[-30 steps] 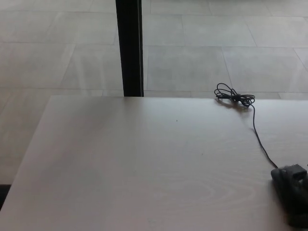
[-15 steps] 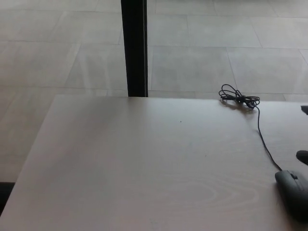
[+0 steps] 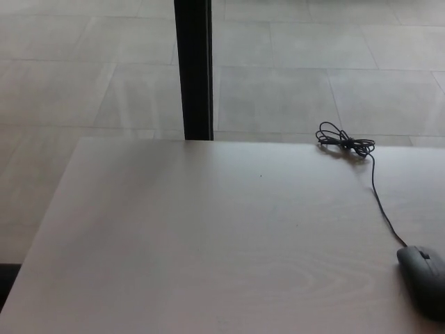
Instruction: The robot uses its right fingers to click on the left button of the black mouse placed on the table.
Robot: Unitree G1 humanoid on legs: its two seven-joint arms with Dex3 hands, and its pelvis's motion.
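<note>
- The black, rounded plastic mouse (image 3: 424, 280) lies at the near right edge of the pale wood-grain table (image 3: 208, 236), partly cut off by the right border of the head view.
- Neither of the robot's hands shows in the view, so the spread of their fingers cannot be told, and places cannot be given relative to a hand; nothing touches the mouse.
- The mouse points its narrow front end away from the robot, towards the far side of the table.
- A thin black cable (image 3: 381, 205) leaves the front of the mouse and runs over the tabletop away from the robot, bending slightly left.
- The cable ends in a loose bundle of black loops (image 3: 343, 143) lying right at the far edge of the table, well apart from the mouse.
- The rest of the tabletop, to the left of the mouse and cable, is bare wood.
- Beyond the table's far edge stands a black upright post (image 3: 194, 69), left of the cable bundle.
- Behind it spreads a floor of large pale grey tiles (image 3: 292, 76).
</note>
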